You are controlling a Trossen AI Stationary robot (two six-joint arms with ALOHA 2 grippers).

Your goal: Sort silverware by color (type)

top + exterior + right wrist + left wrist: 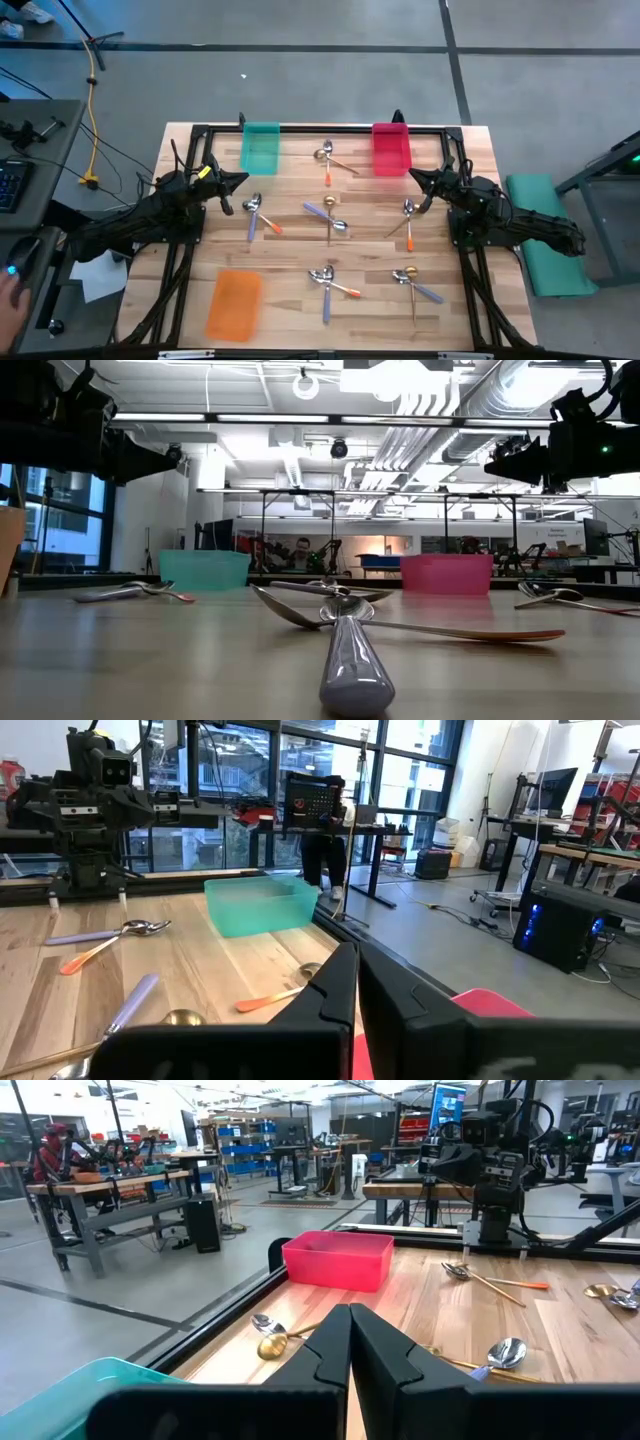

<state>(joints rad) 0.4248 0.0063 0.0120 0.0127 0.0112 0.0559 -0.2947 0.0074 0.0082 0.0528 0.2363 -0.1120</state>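
None of the spoons [329, 221] sit in your green bin [260, 147], red bin [391, 148] or orange bin [235, 303]; left gripper [349, 1342] and right gripper [356, 978] hover pressed together, empty.

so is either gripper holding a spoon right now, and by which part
Neither holds anything. The left gripper and the right gripper are both shut on nothing, raised at the table's sides. All the slim spoons lie on the wooden table.

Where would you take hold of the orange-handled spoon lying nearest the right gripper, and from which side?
Judging by its pose, grip the orange-handled spoon mid-handle from straight above, fingers across its width: it lies flat, and the bowl end crosses a gold spoon.
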